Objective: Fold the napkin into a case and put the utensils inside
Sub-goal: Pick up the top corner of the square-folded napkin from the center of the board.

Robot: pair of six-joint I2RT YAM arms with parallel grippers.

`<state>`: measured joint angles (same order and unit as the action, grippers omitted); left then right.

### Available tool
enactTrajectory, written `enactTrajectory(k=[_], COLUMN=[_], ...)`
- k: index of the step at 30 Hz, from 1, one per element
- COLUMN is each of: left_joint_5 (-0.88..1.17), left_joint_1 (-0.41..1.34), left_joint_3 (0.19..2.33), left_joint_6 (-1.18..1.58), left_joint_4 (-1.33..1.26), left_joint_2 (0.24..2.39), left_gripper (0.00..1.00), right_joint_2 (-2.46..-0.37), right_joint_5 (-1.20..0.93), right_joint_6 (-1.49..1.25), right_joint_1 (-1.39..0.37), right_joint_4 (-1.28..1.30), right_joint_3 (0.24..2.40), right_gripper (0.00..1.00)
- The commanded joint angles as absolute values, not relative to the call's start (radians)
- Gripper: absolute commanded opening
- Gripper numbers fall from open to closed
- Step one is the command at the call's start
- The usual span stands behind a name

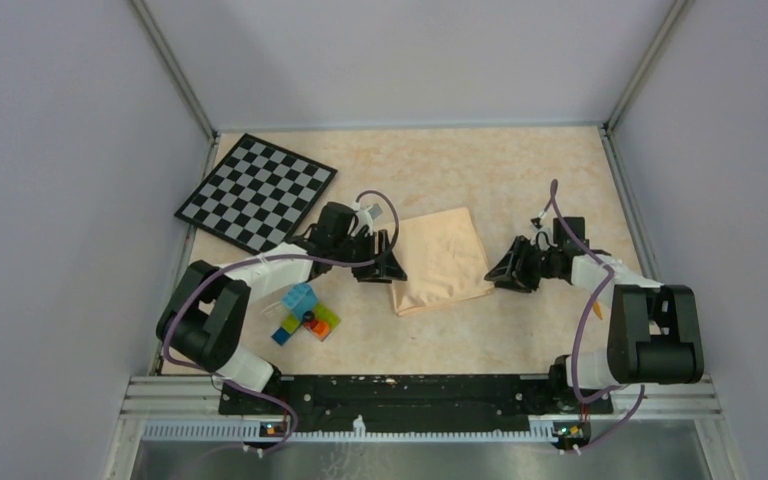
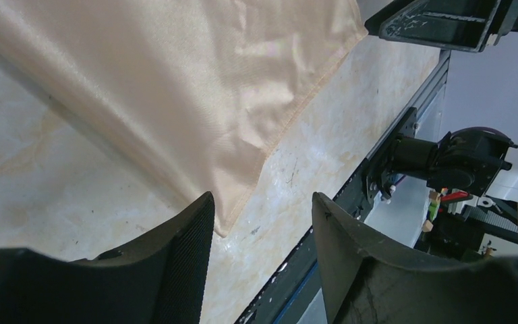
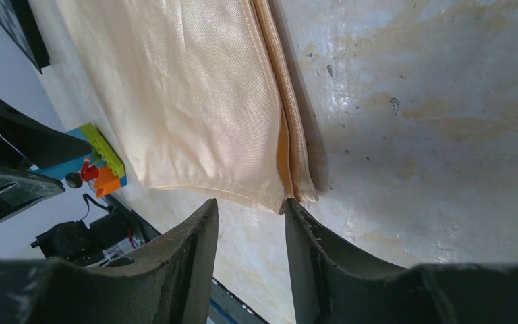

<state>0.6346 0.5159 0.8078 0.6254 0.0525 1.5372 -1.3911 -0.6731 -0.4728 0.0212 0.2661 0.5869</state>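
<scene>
Near the middle of the bench (image 1: 520,170), a little toward its near edge, lies the napkin (image 1: 443,262). It is folded flat into a peach-orange rectangle and sits slightly askew to the bench edges. The cloth is smooth, with a few soft creases. Along the side facing the right edge of the bench the stacked layers show as separate hems with a deeper orange strip between them; I cannot tell what that strip is.

The left gripper (image 1: 388,262) sits low, just beside the napkin's left side and toward its near-left corner. In the left wrist view its jaws stand apart. The cloth's corner lies on the bench just ahead of the gap, close to one jaw, and nothing is pinched. The right gripper (image 1: 500,272) sits just beside the napkin's near-right corner. In the right wrist view its jaws are apart by a narrower gap, and that corner lies right at the tip of one jaw. Whether they touch cannot be told, and no cloth lies between the jaws.

Farther out, a cluster of toy bricks (image 1: 305,315) sits in the near-left part of the bench, close by the left arm and apart from the napkin. A checkerboard (image 1: 257,192) lies in the far-left corner, turned at an angle to the bench edges.
</scene>
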Motion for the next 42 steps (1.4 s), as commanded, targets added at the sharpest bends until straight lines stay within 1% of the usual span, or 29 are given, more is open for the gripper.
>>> enactTrajectory(k=[1,7,12,14,17,20,23,24,25,26,28,30,33,36,39,42], left_joint_5=[0.644,0.637,0.64,0.638,0.632,0.621,0.613,0.612,0.612,0.617,0.625,0.628,0.621,0.605,0.591,0.592], left_joint_1=[0.514,0.514,0.514,0.513,0.513,0.514,0.514,0.513,0.514,0.515,0.52,0.533,0.553,0.556,0.556,0.558], left_joint_3=[0.789,0.767,0.76,0.757,0.754,0.75,0.741,0.736,0.731,0.725,0.708,0.699,0.688,0.663,0.64,0.611], left_joint_6=[0.619,0.619,0.618,0.618,0.616,0.61,0.604,0.604,0.607,0.612,0.627,0.637,0.645,0.649,0.651,0.663], left_joint_4=[0.007,0.008,0.007,0.007,0.008,0.008,0.007,0.008,0.007,-0.022,-0.052,-0.071,-0.087,-0.093,-0.095,-0.11], left_joint_2=[1.532,1.518,1.523,1.521,1.525,1.533,1.542,1.547,1.552,1.559,1.577,1.597,1.621,1.619,1.603,1.581], left_gripper=[0.6,0.59,0.59,0.59,0.59,0.59,0.62,0.63,0.63,0.63,0.61,0.59,0.51,0.46,0.46,0.51], right_joint_2=[-1.399,-1.394,-1.39,-1.395,-1.41,-1.428,-1.424,-1.422,-1.422,-1.42,-1.407,-1.389,-1.387,-1.408,-1.486,-1.597], right_joint_5=[-0.686,-0.666,-0.66,-0.666,-0.677,-0.683,-0.68,-0.683,-0.684,-0.68,-0.655,-0.623,-0.592,-0.594,-0.624,-0.677], right_joint_6=[-0.449,-0.443,-0.441,-0.443,-0.449,-0.449,-0.444,-0.443,-0.443,-0.439,-0.431,-0.424,-0.425,-0.441,-0.465,-0.514], right_joint_1=[0.023,0.023,0.023,0.024,0.023,0.023,0.023,0.022,0.021,0.017,0.007,-0.048,-0.125,-0.192,-0.251,-0.309], right_joint_4=[0.235,0.253,0.256,0.247,0.223,0.212,0.215,0.216,0.22,0.228,0.259,0.289,0.322,0.311,0.265,0.177], right_joint_3=[0.589,0.572,0.571,0.567,0.562,0.565,0.578,0.58,0.587,0.595,0.621,0.652,0.709,0.769,0.831,0.898], right_gripper=[0.41,0.43,0.42,0.4,0.33,0.3,0.22,0.16,0.06,0.0,0.0,0.0,0.0,0.0,0.0,0.0])
